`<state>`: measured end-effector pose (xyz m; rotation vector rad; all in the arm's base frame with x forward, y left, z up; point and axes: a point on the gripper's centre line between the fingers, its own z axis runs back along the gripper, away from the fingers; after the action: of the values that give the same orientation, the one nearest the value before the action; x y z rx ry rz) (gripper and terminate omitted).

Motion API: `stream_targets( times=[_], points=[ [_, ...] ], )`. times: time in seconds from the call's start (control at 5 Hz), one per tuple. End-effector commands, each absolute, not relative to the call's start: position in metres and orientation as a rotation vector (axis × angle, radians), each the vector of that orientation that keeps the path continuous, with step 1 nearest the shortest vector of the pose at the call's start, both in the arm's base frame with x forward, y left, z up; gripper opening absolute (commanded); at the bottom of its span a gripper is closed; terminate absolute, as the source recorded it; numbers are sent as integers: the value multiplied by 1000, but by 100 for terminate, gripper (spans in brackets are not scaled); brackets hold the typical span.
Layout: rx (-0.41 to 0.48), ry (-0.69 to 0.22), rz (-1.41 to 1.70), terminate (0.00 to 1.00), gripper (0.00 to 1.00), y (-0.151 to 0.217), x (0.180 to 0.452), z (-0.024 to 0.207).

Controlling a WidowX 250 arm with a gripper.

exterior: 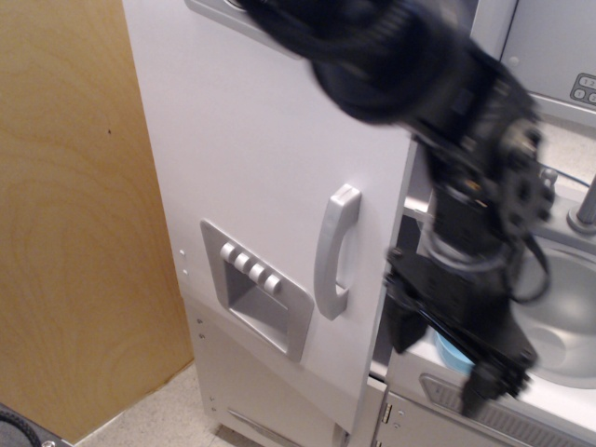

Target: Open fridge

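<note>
We see the tall white fridge (pixel 251 186) standing upright beside a wooden panel, its large door slightly ajar along the right edge. A silver vertical handle (pixel 336 250) sits right of the grey recessed four-button dispenser panel (pixel 255 298).

Arm (pixel 438 102): motion-blurred; you can't make out its joints.
Gripper (pixel 466 358): blurred, so you cannot tell how the jaws stand.
Blue bowl (pixel 450 352): mostly hidden behind the gripper.
Fridge (pixel 261 140): top and bottom cut off by frame.
</note>
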<state>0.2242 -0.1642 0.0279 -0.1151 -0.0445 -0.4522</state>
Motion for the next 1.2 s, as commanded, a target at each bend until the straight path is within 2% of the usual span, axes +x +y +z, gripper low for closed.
stream_targets(
  times=[0.0, 0.2, 0.4, 0.6, 0.8, 1.0],
  points=[
    [-70, -213, -385, 0, 100, -181, 259, 39],
    [-23, -295, -374, 0, 100, -182, 273, 41],
    [-35, -293, -286, 0, 100, -177, 290, 37],
    [-7, -315, -202, 0, 100, -160, 305, 37],
    [21, -276, -110, 0, 100, -137, 308, 38],
    [20, -172, -65, 0, 100, -117, 295, 33]
  ],
)
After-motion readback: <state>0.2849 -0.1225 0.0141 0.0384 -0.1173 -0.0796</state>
